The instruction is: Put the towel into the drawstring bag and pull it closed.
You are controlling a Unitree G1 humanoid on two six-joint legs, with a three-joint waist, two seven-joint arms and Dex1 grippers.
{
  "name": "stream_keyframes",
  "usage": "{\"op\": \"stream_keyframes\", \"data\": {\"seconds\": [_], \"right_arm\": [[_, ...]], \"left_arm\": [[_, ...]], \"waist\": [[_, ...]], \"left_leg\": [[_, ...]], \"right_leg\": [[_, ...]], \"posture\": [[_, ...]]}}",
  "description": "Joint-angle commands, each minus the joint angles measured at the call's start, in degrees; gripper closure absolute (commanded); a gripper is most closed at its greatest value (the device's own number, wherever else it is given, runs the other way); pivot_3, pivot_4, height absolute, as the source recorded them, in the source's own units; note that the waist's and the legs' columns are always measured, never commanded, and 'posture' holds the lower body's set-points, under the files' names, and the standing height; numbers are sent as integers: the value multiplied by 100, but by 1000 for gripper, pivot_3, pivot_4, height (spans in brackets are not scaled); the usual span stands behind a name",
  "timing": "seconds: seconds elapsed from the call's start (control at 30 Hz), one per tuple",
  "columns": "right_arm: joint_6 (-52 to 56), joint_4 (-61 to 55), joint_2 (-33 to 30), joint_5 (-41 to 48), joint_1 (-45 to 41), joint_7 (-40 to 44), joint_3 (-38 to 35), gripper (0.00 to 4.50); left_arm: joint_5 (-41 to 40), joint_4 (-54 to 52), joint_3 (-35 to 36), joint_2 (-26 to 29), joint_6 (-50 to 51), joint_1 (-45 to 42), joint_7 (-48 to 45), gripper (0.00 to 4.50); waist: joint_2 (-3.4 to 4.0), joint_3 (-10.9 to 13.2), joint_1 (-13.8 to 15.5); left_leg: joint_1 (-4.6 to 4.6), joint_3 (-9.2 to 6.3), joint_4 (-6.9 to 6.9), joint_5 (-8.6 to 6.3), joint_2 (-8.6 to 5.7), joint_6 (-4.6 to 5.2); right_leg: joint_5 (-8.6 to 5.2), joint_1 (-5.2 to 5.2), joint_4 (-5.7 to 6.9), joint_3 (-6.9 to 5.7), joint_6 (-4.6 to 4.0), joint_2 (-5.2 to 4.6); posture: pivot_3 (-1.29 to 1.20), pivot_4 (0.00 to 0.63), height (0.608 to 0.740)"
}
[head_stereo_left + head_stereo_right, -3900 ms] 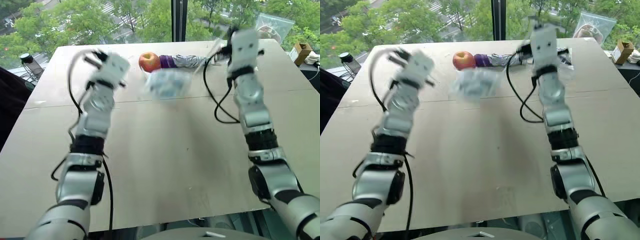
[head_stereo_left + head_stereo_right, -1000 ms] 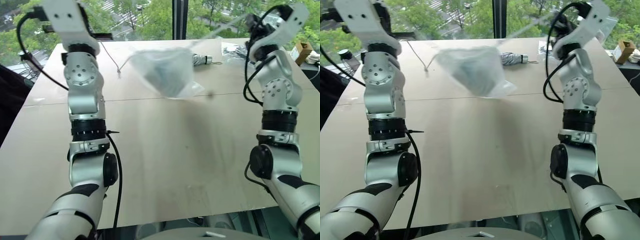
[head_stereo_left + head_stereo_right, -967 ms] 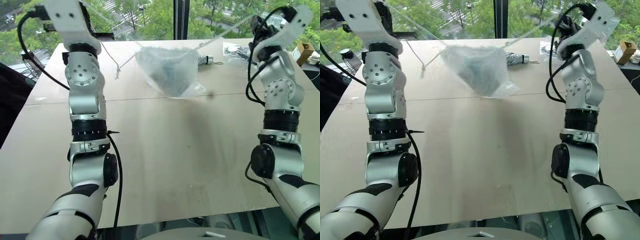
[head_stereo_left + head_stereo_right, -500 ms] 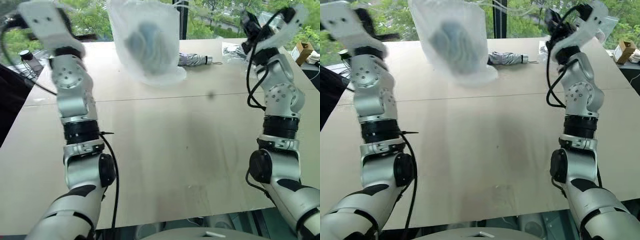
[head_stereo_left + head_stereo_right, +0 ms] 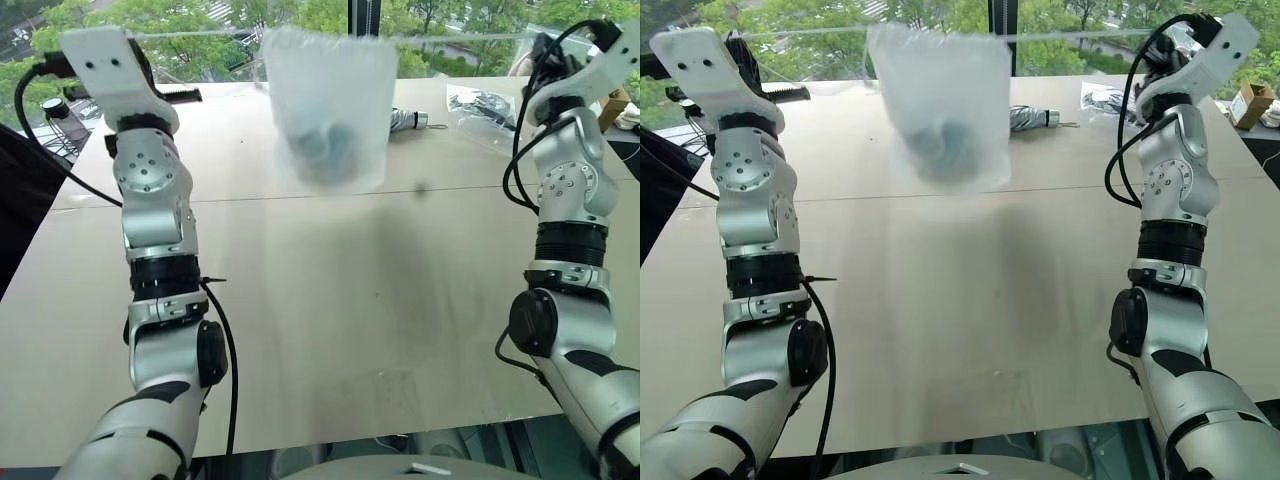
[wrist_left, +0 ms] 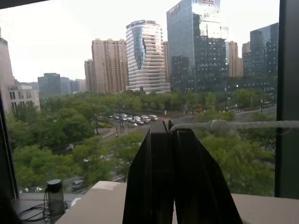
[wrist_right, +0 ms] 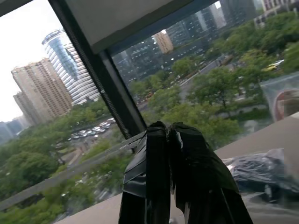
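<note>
Both tools, left (image 6: 168,128) and right (image 7: 164,128), are clamped on white cords; white translucent drawstring bag (image 5: 328,110) hangs above the table (image 5: 330,300). Cord slippage would drop it.

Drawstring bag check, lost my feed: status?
Both claws, left and right, shut on taut cords. Drawstring bag hangs between them above the table, towel inside. Nothing in the way.

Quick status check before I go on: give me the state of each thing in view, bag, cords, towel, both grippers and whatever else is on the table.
drawstring bag: hanging in the air above the table, mouth spread wide.
cords: stretched out to either side.
towel: bunched inside the bag.
left gripper: shut on a cord.
right gripper: shut on a cord.
folded umbrella: lying on the table.
clear plastic bag: lying flat, dark contents.
</note>
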Motion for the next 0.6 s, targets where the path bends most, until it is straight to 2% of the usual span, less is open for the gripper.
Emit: {"op": "stream_keyframes", "data": {"seconds": [0.03,0.13,0.27,0.6], "right_arm": [[-955,57,-791,-1735,285,-449,700,4500],[-1209,211,-1020,-2425,413,-883,986,4500],[-1331,399,-1070,-2679,388,-1400,814,4500],[-925,795,-839,-1729,276,-2552,-361,4500]], "left_arm": [[625,-616,-50,401,-147,189,235,4438],[1193,-723,-399,735,-258,440,128,4438],[1629,-770,-432,899,-247,758,367,4438],[1189,-587,626,467,709,969,1238,4438]], "waist": [[0,0,4],[0,0,-24],[0,0,-69],[0,0,-16]], "left_leg": [[0,-3,-3,0,0,0],[4,3,-12,0,2,-1],[17,14,-12,1,4,-1],[13,11,-6,1,8,-1]], "right_leg": [[0,-1,0,-2,0,1],[-1,-4,-5,3,-1,4],[-1,-5,6,21,-1,7],[0,-3,8,17,-1,5]], "posture": [[0,150,740],[0,150,740],[0,150,740],[0,150,740]]}}
